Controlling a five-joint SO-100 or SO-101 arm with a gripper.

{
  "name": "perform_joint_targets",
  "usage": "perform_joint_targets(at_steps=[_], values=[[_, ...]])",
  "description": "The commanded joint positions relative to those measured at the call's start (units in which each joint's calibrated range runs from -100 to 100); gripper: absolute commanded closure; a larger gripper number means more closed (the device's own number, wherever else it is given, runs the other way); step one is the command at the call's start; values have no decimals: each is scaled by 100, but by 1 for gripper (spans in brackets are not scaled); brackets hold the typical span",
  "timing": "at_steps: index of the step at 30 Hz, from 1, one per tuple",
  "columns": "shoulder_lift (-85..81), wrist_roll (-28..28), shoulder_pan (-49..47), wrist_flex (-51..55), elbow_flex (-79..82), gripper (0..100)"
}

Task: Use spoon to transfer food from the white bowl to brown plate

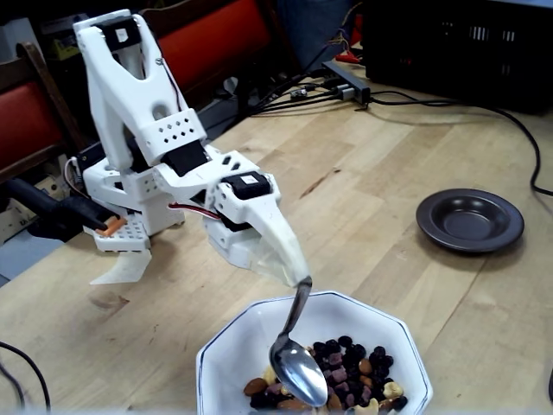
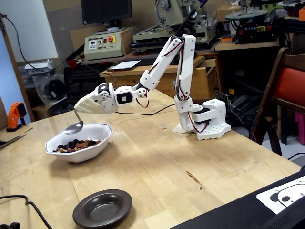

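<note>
Item: spoon (image 1: 298,373), shiny metal, pinched by its handle end in the claw (image 1: 301,278). The claw's two fingers are wrapped in pale covering and pressed together on the handle tip. In both fixed views the spoon hangs down from the claw, long axis steep, slightly slanted, oval bowl lowest.

Position: in a fixed view the spoon's bowl (image 2: 73,128) sits just above the rim of the white bowl (image 2: 97,141), over its left part, not sunk among the contents. In the other fixed view it hangs over the near-left part of the heap. Whether it carries anything cannot be told; its visible back face shows bare metal.

Item: food (image 1: 354,373), trail mix of almonds, cashews, raisins and purplish cubes, heaped in the near part of the white bowl (image 1: 406,353), directly below and right of the spoon tip.

Item: brown plate (image 1: 470,220), empty, on the wooden surface (image 1: 371,199), well apart from the white bowl, far right in that view; in the other fixed view the plate (image 2: 102,208) lies nearer the camera than the bowl.

Governing relation: judged, the food lies beneath the spoon tip, so a scoop calls for lowering and levelling the spoon before carrying sideways to the plate.
</note>
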Motion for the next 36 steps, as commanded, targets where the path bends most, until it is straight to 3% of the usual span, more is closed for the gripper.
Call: perform_joint_targets(at_steps=[1, 11, 36], values=[[32, 225, 26, -501, -337, 98], [58, 1123, 12, -588, -169, 98], [66, 1402, 4, -470, 937, 98]])
